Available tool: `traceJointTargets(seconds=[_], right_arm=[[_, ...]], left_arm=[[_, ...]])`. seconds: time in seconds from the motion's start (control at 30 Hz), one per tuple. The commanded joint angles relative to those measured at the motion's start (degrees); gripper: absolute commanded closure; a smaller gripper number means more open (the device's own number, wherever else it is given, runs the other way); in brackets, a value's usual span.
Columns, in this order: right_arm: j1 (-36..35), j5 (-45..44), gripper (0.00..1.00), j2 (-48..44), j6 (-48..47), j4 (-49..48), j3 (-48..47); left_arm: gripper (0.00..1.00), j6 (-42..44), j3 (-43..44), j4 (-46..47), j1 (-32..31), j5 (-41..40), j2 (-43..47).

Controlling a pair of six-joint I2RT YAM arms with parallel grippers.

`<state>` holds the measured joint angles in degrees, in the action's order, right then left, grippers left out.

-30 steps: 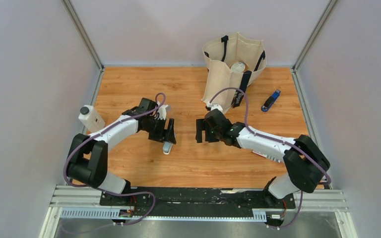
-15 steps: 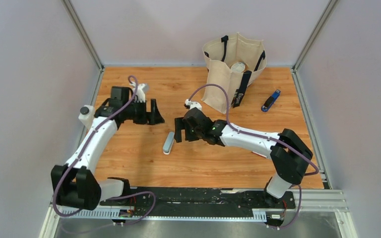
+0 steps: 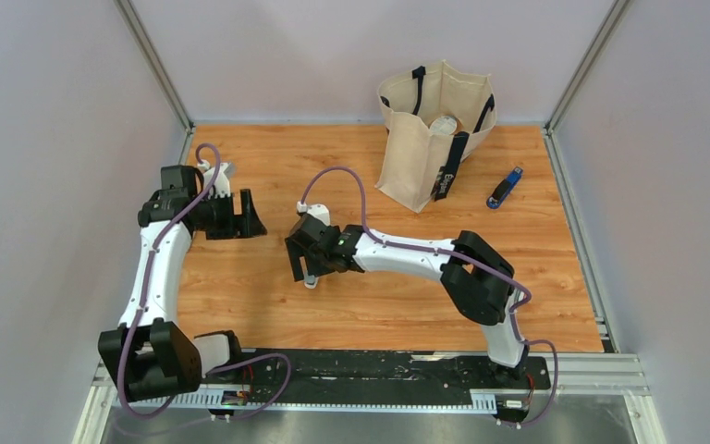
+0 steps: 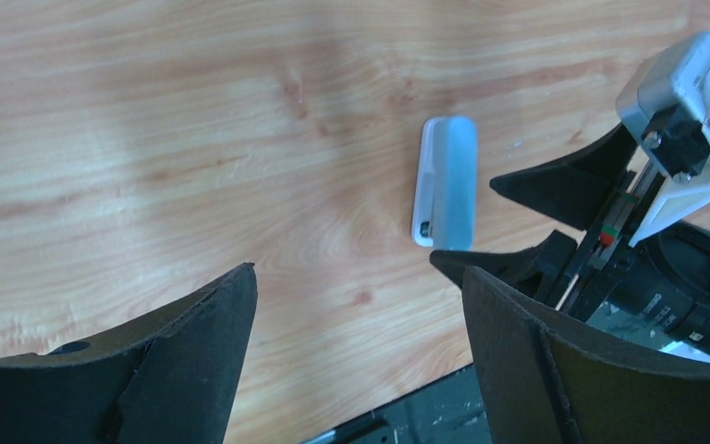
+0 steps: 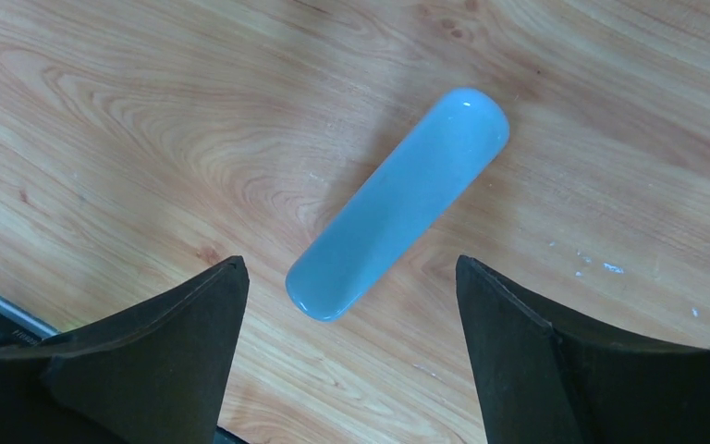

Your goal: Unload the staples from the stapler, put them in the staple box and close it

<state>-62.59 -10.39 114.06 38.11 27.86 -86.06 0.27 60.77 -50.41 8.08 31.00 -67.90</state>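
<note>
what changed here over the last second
The left gripper pulled back and to the left, away from the pale blue oblong object, leaving it lying on the table. The right gripper swung left and now hangs open right over that object. The object itself barely shifted; the blue utility knife and the cloth bag stayed where they were.

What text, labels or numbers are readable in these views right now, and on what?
No text is legible.
Canvas bag: white lettering on its dark strap, too blurred to read.
Right gripper: tiny pale print on its body, too small to read.
Utility knife: no marking discernible.
Pale blue oblong object: plain, no print.
</note>
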Motion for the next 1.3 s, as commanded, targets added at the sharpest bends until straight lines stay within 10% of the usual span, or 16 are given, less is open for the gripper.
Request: traceJointTargets(seconds=[0.0, 0.6, 0.97, 1.27], right_arm=[[-0.61, -2.61, 0.16, 1.77, 1.18, 4.31, -5.43], [-1.75, -6.04, 0.43, 7.58, 1.53, 15.29, -12.99], [-1.66, -5.95, 0.85, 5.21, 0.91, 13.19, -11.67], [1.24, -1.83, 1.00, -9.02, 8.38, -2.52, -0.27]], left_arm=[[0.11, 5.26, 1.02, -4.26, 1.15, -0.32, 1.62], [0.10, 6.23, -4.35, -1.62, 1.15, -6.66, 8.74], [0.09, 7.90, -7.42, 0.58, -5.60, -13.51, 9.45], [0.09, 10.62, -9.53, 4.62, -10.36, -8.51, 8.05]])
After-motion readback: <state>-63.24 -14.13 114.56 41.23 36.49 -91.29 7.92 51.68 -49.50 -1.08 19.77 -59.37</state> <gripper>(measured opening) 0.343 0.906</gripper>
